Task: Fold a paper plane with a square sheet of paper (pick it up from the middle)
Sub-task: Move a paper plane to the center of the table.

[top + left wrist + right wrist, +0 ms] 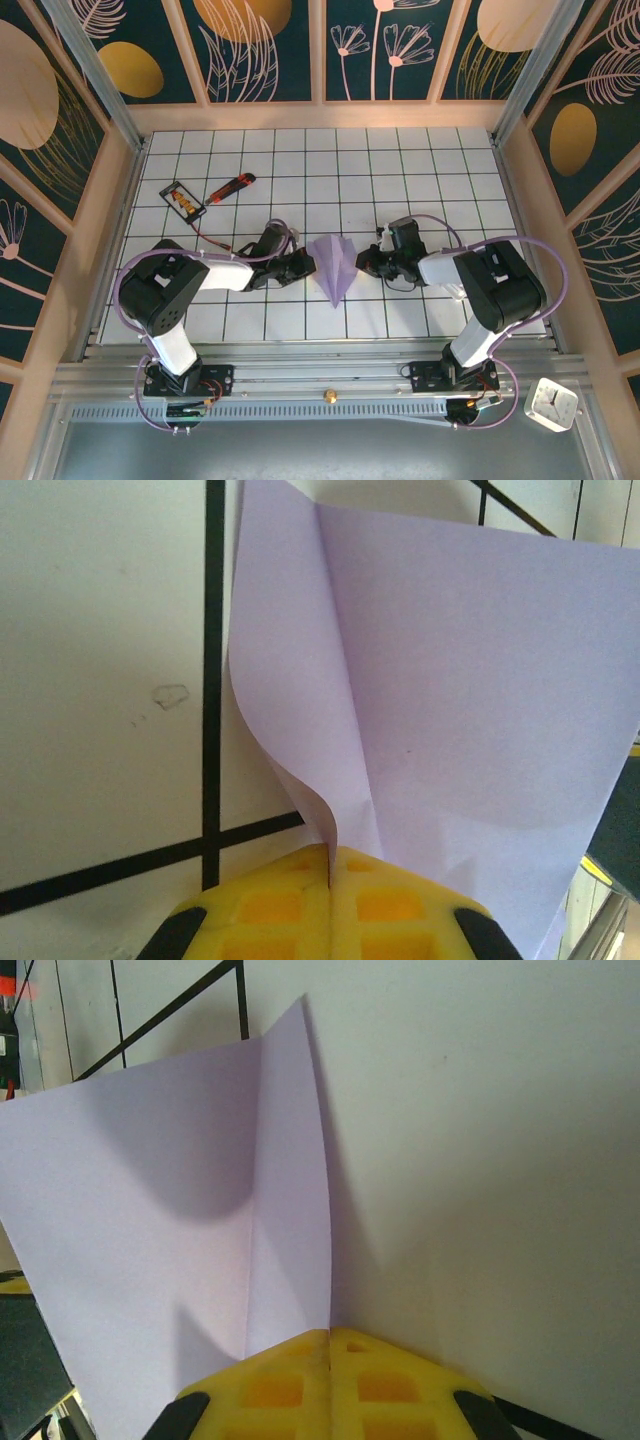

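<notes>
Item: paper plane [333,266] lies mid table [400,170], nose toward arm bases, betw. both grippers. L gripper [330,865]: fingers fully closed, pinching plane's left flap edge, which curls upward. R gripper [328,1345]: fingers fully closed, nipping right flap edge.

light: bright, even | shadows: soft, short | wrist views: near edges blurred

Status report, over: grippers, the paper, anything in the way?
Left gripper shut on paper plane, left edge. Right gripper shut on opposite edge. Plane mid-table, nose toward the bases. Knife, card well clear.
</notes>
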